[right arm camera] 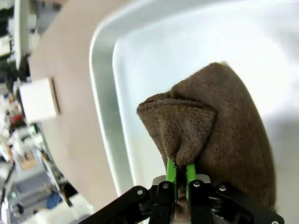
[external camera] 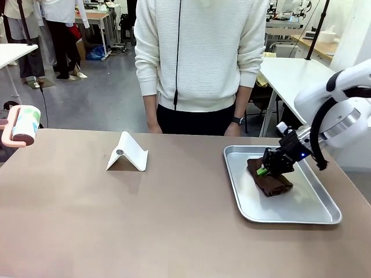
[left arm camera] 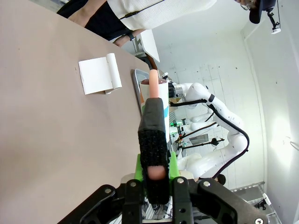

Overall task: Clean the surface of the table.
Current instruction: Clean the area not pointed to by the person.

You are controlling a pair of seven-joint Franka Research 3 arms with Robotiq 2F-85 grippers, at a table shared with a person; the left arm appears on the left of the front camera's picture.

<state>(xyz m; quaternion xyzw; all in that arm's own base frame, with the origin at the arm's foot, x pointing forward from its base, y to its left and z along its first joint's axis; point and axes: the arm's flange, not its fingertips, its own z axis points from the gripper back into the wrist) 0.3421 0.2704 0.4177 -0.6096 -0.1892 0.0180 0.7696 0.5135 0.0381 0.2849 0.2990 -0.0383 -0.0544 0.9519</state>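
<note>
Looks like a robotics lab: white worktables (external camera: 290, 72), cluttered bench w/ equip. (external camera: 97, 13), grey floor (external camera: 98, 98).

We are seeing the table (external camera: 145, 231) open nearby; a white stand (external camera: 128, 153) left and a tray (external camera: 235, 185) right are blocking.

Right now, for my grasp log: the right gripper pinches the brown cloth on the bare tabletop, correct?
No. The right gripper pinches the brown cloth inside the silver tray, not on the bare tabletop; the front view shows it.
</note>
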